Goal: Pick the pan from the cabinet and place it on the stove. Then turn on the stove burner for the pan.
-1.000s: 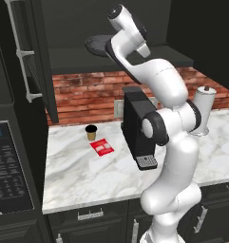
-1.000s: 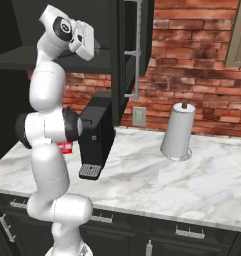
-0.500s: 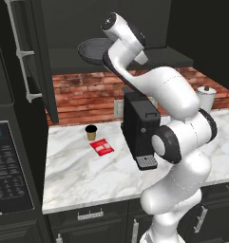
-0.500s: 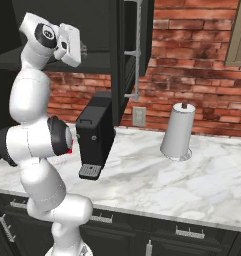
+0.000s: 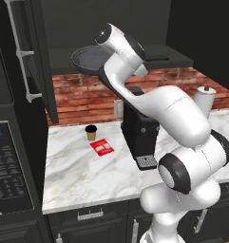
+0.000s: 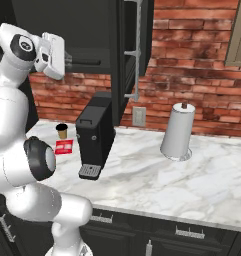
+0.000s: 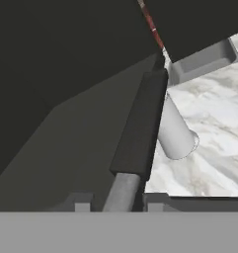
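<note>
Dark pan [image 5: 90, 60] half hidden behind arm, gripper [image 7: 113, 200] clamped on its handle

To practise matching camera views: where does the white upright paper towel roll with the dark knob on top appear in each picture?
Left base view: white paper towel roll near the right edge, above mid-height.
Right base view: right of centre, upright.
Hand view: right of centre, slanted in the picture.
Shared landmark: white marble counter under it.

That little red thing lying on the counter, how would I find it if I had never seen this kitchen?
Start at the black coffee machine on the marble counter. Just to its left, in the left base view, stands a small brown cup, and the red packet lies flat in front of the cup. It is the only bright red, flat item there.
</note>
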